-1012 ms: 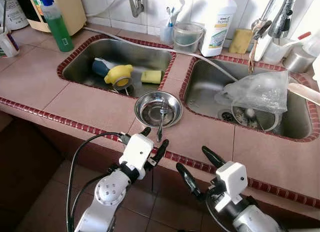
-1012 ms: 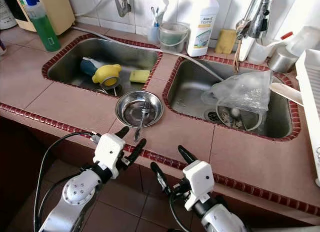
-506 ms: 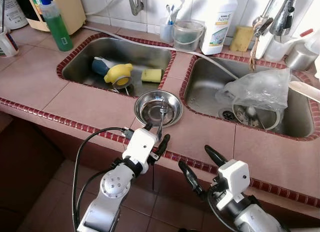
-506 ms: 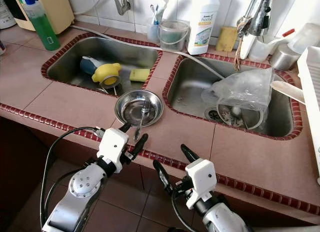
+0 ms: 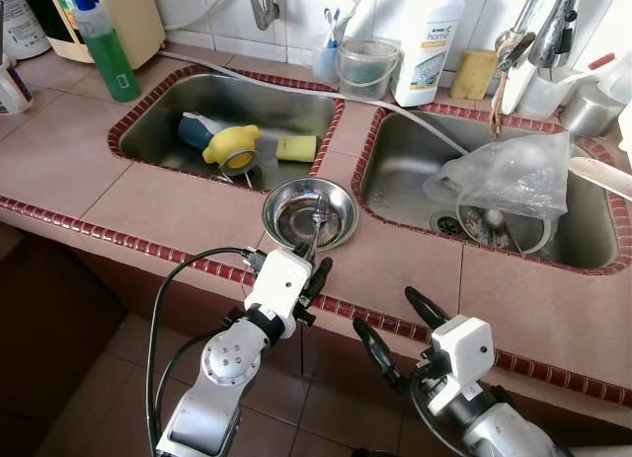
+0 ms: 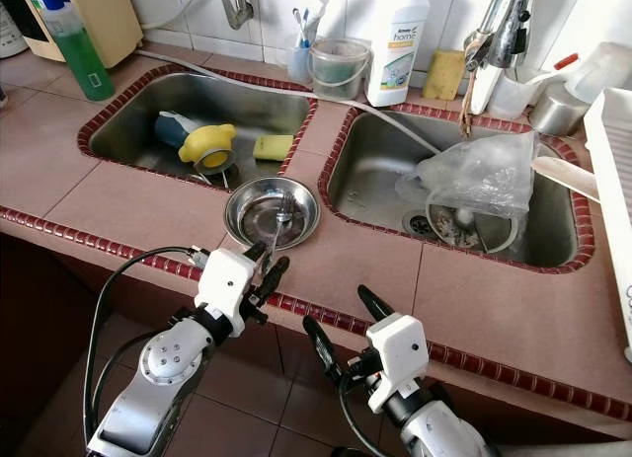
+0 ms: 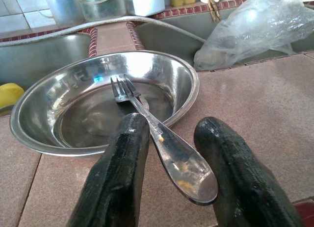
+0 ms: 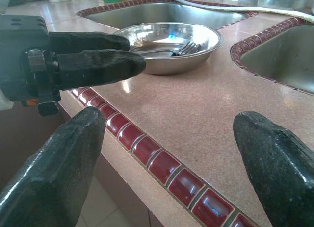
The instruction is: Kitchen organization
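Fork [image 7: 147,120] is lying with its tines in the steel bowl [image 5: 286,195] and its handle sticking out over the rim, on the tiled bench [image 5: 178,205] between the two sinks. The left end effector [image 7: 169,153] is bracketing the handle, fingers spread. The right end effector [image 5: 395,329] is hovering below the bench edge, fingers spread wide.

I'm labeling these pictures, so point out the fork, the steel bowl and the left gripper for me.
fork [image 7: 162,138], left wrist view, on its handle.
steel bowl [image 5: 284,194], left eye view, on its rim.
left gripper [image 7: 169,161], left wrist view, midway between the fingertips.
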`<state>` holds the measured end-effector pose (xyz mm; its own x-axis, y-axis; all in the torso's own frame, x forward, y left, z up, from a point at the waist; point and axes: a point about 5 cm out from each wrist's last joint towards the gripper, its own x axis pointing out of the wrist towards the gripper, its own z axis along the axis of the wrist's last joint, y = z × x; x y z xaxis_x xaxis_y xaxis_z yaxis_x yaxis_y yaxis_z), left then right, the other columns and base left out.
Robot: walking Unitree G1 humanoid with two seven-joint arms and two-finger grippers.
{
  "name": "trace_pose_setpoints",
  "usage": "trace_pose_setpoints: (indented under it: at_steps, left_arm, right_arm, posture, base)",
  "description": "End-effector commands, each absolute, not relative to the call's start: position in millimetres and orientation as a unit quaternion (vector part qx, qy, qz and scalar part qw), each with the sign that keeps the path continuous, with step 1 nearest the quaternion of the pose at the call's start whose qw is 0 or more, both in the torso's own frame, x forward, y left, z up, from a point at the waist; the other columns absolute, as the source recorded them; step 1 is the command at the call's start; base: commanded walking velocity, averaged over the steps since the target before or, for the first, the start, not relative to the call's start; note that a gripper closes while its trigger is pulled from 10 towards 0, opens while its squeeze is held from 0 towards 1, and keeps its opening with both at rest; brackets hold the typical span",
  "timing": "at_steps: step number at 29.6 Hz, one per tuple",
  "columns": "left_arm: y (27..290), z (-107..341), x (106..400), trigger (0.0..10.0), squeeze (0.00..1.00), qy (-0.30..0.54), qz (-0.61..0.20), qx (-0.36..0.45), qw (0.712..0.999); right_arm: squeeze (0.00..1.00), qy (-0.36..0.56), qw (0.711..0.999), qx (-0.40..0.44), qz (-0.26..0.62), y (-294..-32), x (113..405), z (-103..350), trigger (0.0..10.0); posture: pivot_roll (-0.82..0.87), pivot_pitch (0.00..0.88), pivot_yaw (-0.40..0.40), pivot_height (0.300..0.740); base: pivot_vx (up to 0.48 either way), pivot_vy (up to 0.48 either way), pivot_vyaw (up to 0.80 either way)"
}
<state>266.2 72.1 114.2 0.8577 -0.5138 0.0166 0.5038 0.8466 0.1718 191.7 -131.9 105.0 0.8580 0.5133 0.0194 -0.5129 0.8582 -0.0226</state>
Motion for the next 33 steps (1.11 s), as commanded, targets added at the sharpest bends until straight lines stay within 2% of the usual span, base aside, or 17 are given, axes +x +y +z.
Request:
trace_pose_setpoints:
  at_steps: [1,33]
  left_arm:
    - [74.6,112.2,265.9,0.0,0.00,-0.023,-0.263,0.084,0.961]
    - [75.3,121.0,268.6,0.0,0.00,-0.033,-0.255,0.075,0.964]
  right_arm:
    - [0.00,-0.017,0.963,-0.008,0.268,-132.1,190.8,108.4,10.0]
    - [0.00,-0.021,0.961,-0.005,0.274,-129.6,193.6,110.4,10.0]
  posture:
    - [-0.15,0.151,0.024,0.740]
    - [-0.14,0.145,0.013,0.740]
  base:
    - [0.000,0.000,0.00]
    - [0.000,0.000,0.00]
